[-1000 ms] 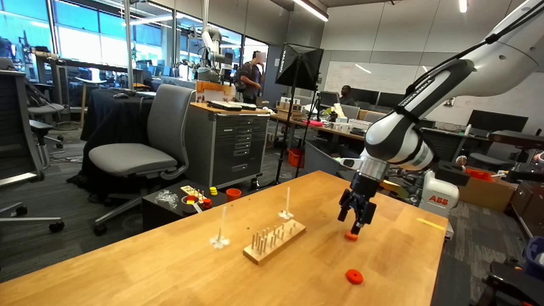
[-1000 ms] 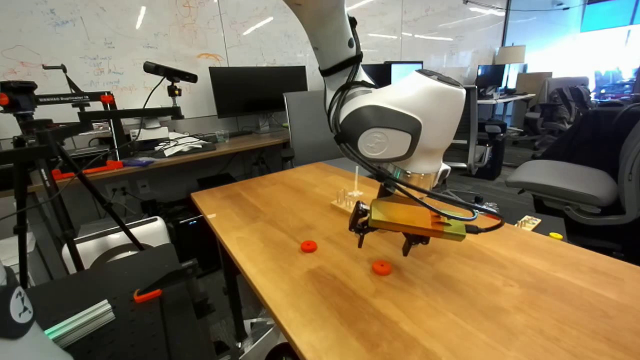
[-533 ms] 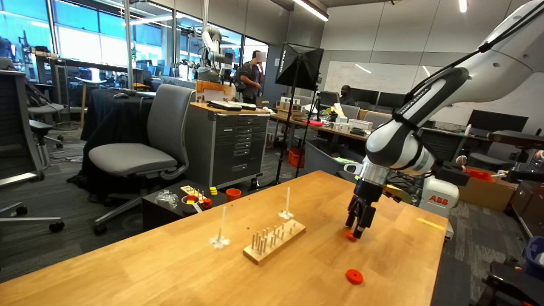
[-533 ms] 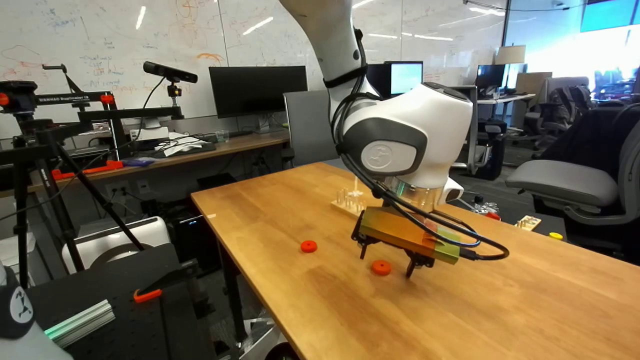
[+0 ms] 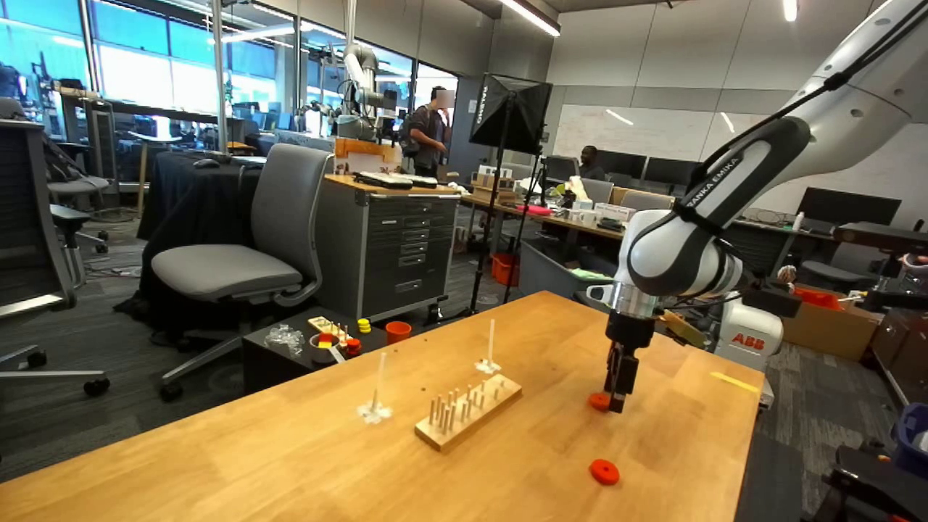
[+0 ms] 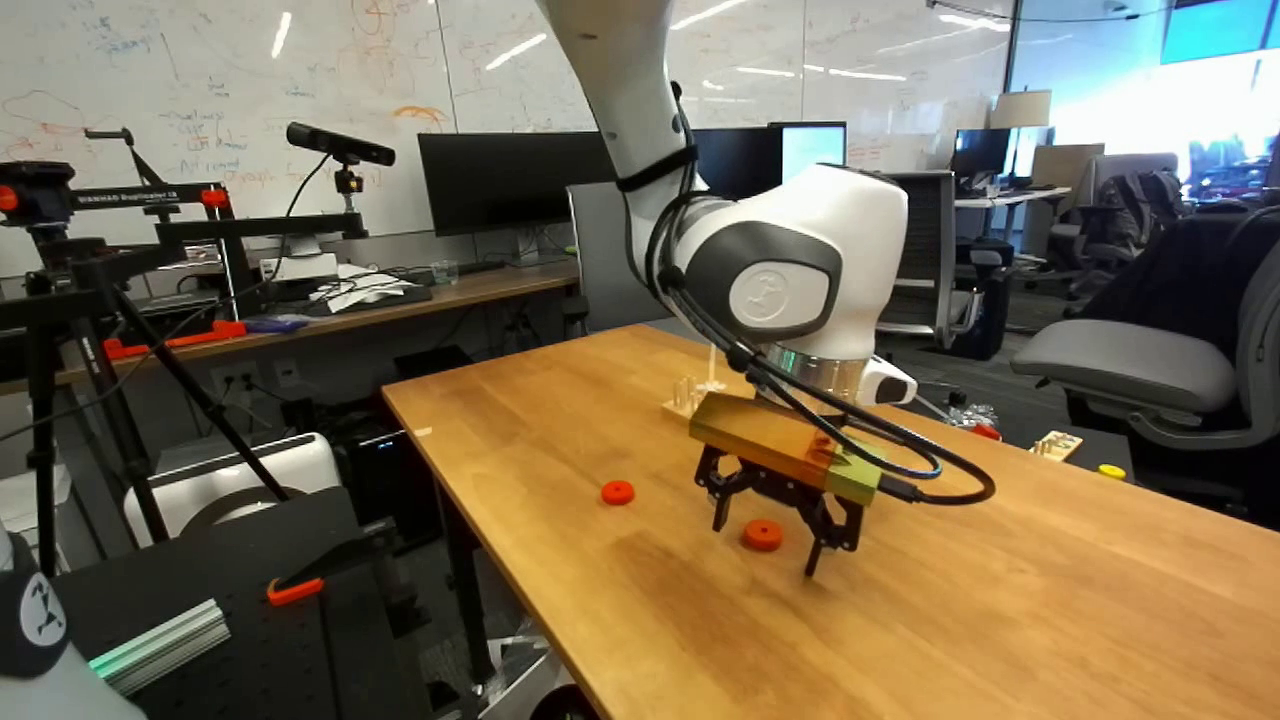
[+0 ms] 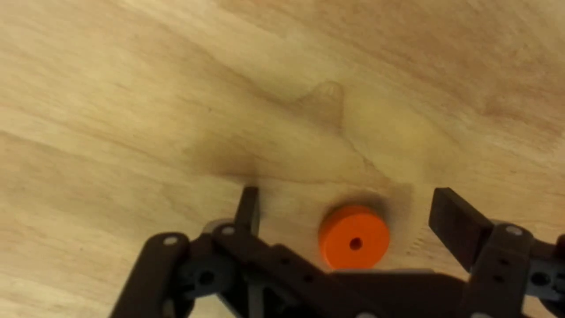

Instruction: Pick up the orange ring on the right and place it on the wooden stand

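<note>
Lower and more upright than a second ago: my end effector [image 6: 765, 548] now straddles the orange ring [image 7: 357, 232]; that ring, the second orange ring [image 6: 617, 492] and the wooden stand [image 5: 478, 413] haven't shifted. Jaws spread wide, nothing gripped. Ring lies flat on the table [image 5: 536, 449], apart from both jaws in the wrist view, a bit nearer the one at that view's right. I'm reading it as the right-hand one. Can't tell exact tip height off the table. Main risk: in an exterior view the ring [image 5: 598, 402] pokes out past my jaw on the stand side, so I'm probably off its middle. Closing like that could pinch one edge and squirt it away. It's low, too: stop high and I'd skim over it, go deep and I'd jam into the table. Nearer jaw likely hits first and shoves it sideways. After that, a crooked grip would tilt its small hole, so it wouldn't seat over the thin pegs [image 5: 453, 415]. Sloppy approach there could also clip the thin upright rods [image 5: 491, 346], near the stand on its far side from me.
</note>
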Tool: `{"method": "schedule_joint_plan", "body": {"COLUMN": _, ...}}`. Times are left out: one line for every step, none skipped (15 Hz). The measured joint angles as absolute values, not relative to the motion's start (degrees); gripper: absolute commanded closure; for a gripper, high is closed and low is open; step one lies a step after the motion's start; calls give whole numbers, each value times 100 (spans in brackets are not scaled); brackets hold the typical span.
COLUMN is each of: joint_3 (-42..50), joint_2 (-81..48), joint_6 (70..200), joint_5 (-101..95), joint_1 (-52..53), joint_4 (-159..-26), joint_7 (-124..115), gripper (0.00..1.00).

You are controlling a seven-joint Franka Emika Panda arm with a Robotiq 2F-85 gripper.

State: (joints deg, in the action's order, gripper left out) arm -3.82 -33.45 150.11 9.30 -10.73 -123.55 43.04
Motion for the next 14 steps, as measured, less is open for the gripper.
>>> {"method": "schedule_joint_plan", "body": {"joint_3": -253, "joint_2": -3321, "joint_6": 14839, "joint_5": 674, "joint_1": -914, "joint_4": -12353, "joint_7": 3947, "gripper": 0}}
{"method": "schedule_joint_plan", "body": {"joint_3": -179, "joint_2": -3300, "joint_6": 14668, "joint_5": 474, "joint_1": -799, "joint_4": -12352, "joint_7": 3658, "gripper": 0}}
{"method": "schedule_joint_plan", "body": {"joint_3": -171, "joint_2": -3285, "joint_6": 14531, "joint_5": 338, "joint_1": -744, "joint_4": -12352, "joint_7": 3478, "gripper": 0}}
{"method": "schedule_joint_plan", "body": {"joint_3": -215, "joint_2": -3280, "joint_6": 14518, "joint_5": 296, "joint_1": -736, "joint_4": -12355, "joint_7": 3443, "gripper": 0}}
{"method": "schedule_joint_plan", "body": {"joint_3": -290, "joint_2": -3277, "joint_6": 14566, "joint_5": 296, "joint_1": -757, "joint_4": -12355, "joint_7": 3458, "gripper": 0}}
{"method": "schedule_joint_plan", "body": {"joint_3": -405, "joint_2": -3272, "joint_6": 14701, "joint_5": 307, "joint_1": -818, "joint_4": -12359, "joint_7": 3510, "gripper": 0}}
{"method": "schedule_joint_plan", "body": {"joint_3": -538, "joint_2": -3269, "joint_6": 14917, "joint_5": 324, "joint_1": -901, "joint_4": -12366, "joint_7": 3572, "gripper": 0}}
{"method": "schedule_joint_plan", "body": {"joint_3": -680, "joint_2": -3266, "joint_6": 15199, "joint_5": 375, "joint_1": -998, "joint_4": -12383, "joint_7": 3651, "gripper": 0}}
{"method": "schedule_joint_plan", "body": {"joint_3": -821, "joint_2": -3267, "joint_6": 15456, "joint_5": 427, "joint_1": -1108, "joint_4": -12399, "joint_7": 3735, "gripper": 0}}
{"method": "schedule_joint_plan", "body": {"joint_3": -946, "joint_2": -3269, "joint_6": 15695, "joint_5": 466, "joint_1": -1209, "joint_4": -12412, "joint_7": 3784, "gripper": 0}}
{"method": "schedule_joint_plan", "body": {"joint_3": -1050, "joint_2": -3274, "joint_6": 15898, "joint_5": 492, "joint_1": -1297, "joint_4": -12422, "joint_7": 3808, "gripper": 0}}
{"method": "schedule_joint_plan", "body": {"joint_3": -1127, "joint_2": -3280, "joint_6": 16040, "joint_5": 494, "joint_1": -1368, "joint_4": -12426, "joint_7": 3809, "gripper": 0}}
{"method": "schedule_joint_plan", "body": {"joint_3": -1159, "joint_2": -3282, "joint_6": 16127, "joint_5": 494, "joint_1": -1407, "joint_4": -12429, "joint_7": 3806, "gripper": 0}}
{"method": "schedule_joint_plan", "body": {"joint_3": -1158, "joint_2": -3282, "joint_6": 16168, "joint_5": 494, "joint_1": -1424, "joint_4": -12432, "joint_7": 3777, "gripper": 0}}
